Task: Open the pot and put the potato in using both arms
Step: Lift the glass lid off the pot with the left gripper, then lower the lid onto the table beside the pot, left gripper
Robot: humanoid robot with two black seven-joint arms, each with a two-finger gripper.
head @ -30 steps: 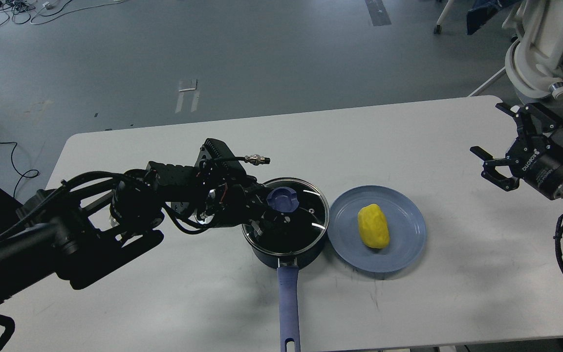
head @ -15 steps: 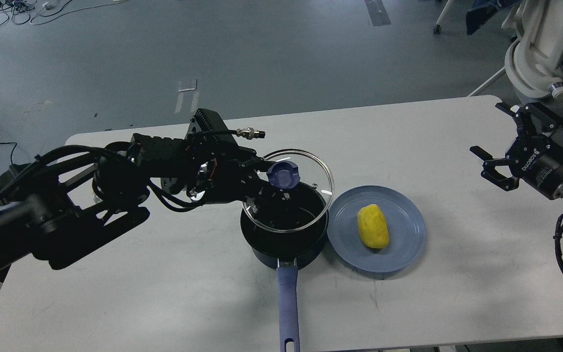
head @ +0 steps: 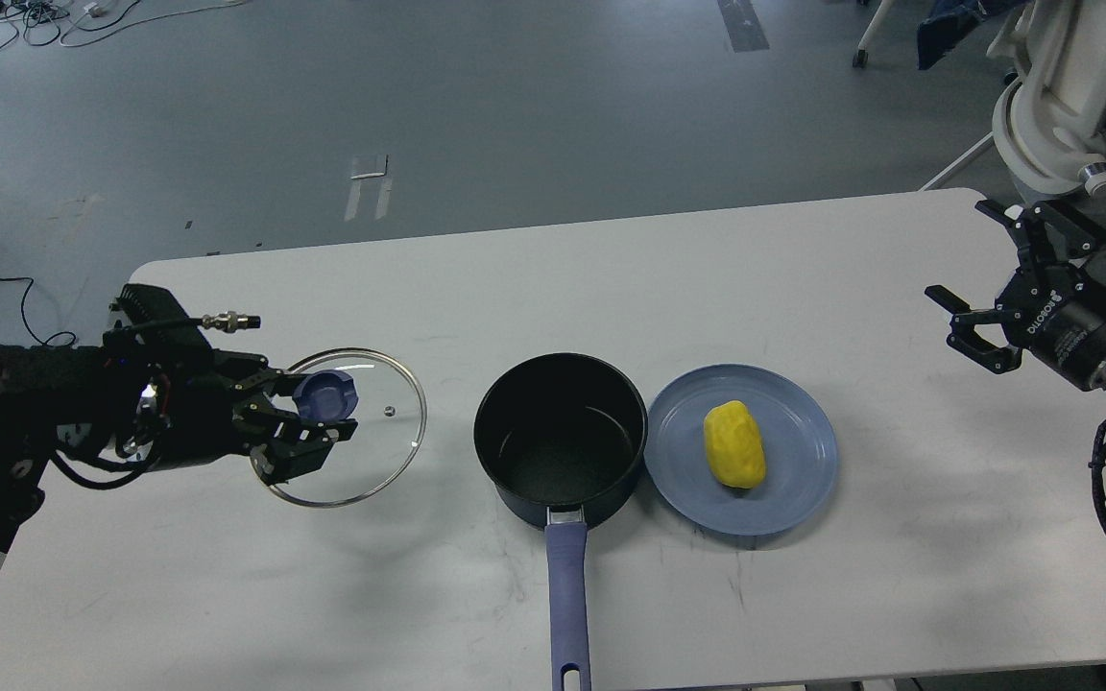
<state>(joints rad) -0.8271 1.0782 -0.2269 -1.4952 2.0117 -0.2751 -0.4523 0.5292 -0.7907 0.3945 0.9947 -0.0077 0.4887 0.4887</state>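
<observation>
Head view. Risks, as judged: the glass lid [head: 347, 427], held only by its blue knob [head: 324, 395] in the left gripper [head: 299, 427], could tilt or slip from that small hold and knock the table [head: 227, 595]; it hangs in the air above the surface. The potato [head: 733, 443] is lumpy and could roll on the blue plate [head: 783, 499] when pinched. A careless reach could nudge the saucepan [head: 561, 437] by its long handle [head: 567, 595], and the pan's body touches or nearly touches the plate rim.

Left fingers are closed on the knob. Right gripper [head: 980, 321] hovers near the table's right edge, well apart from the potato, prongs spread wide and holding nothing.

Count: 1 saucepan, open and empty; 1 lid; 1 potato, on the plate; 1 plate; 2 arms; 1 table
</observation>
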